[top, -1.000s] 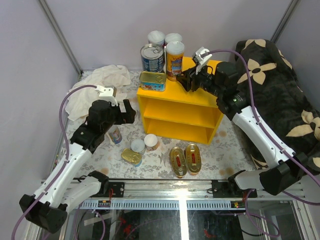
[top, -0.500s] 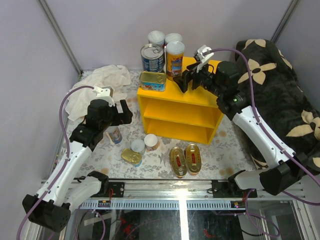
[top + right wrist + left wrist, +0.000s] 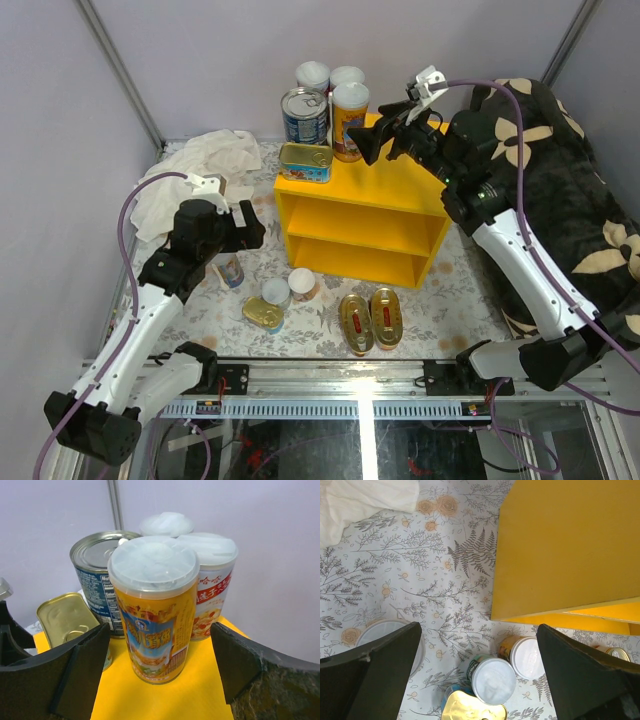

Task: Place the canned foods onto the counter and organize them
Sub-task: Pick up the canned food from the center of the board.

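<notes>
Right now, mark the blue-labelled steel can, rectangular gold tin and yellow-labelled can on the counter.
blue-labelled steel can (image 3: pixel 304 103): top external view, centre of its steel lid.
rectangular gold tin (image 3: pixel 306 157): top external view, its gold lid.
yellow-labelled can (image 3: pixel 152 630): right wrist view, its front label.

White cloth (image 3: pixel 197 165) crumpled back left; dark floral cushion (image 3: pixel 580 190) right.
</notes>
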`<action>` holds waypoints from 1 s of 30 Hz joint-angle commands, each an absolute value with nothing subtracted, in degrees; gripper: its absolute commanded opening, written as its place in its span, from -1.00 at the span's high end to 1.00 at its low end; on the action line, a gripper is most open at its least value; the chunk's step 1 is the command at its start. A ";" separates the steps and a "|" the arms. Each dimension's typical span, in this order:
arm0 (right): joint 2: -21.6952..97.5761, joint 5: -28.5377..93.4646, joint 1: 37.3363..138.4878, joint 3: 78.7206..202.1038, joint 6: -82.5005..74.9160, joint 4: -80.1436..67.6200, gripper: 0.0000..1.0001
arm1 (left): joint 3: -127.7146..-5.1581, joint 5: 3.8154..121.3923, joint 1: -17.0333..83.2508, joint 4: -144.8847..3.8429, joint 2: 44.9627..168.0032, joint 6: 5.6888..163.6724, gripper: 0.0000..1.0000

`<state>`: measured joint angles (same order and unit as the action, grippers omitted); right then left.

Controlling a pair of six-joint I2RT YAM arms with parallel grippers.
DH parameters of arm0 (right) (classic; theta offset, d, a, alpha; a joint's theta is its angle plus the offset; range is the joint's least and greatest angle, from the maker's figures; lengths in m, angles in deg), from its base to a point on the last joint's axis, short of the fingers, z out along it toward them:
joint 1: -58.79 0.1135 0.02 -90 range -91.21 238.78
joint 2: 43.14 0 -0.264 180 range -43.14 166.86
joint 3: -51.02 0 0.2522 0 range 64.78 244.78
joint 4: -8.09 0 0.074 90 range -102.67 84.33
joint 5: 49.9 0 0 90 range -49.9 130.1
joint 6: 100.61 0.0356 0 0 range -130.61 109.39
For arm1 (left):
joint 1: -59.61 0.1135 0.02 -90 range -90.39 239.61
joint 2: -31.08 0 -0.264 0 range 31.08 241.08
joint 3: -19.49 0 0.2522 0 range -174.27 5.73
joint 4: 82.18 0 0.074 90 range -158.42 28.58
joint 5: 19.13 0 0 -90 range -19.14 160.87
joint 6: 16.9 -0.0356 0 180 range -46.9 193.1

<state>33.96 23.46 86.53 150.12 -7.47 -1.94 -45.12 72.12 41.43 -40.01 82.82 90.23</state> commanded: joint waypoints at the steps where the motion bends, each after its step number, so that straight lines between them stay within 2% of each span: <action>1: 32.60 27.44 86.76 152.81 -6.50 -1.04 -0.75 | -46.16 73.58 42.67 -37.60 82.29 90.99 -0.99; 6: 25.83 31.30 86.79 145.94 -2.70 -1.14 -1.00 | -47.01 78.78 45.50 -32.47 84.42 93.24 -0.99; 13: 15.99 34.34 86.75 131.86 3.31 4.06 -0.99 | -42.78 88.25 48.05 -30.12 87.65 96.58 -0.99; 20: 15.78 37.42 86.80 130.28 4.45 3.34 -0.99 | -42.26 91.27 48.53 -32.25 94.75 97.28 -1.00; 25: 15.30 37.01 86.78 129.62 5.03 3.41 -0.99 | -42.55 88.39 48.54 -32.33 98.42 95.78 -0.99; 30: 14.71 37.93 86.78 129.69 4.66 2.18 -0.99 | -41.42 83.73 48.45 -32.72 99.64 95.78 -0.79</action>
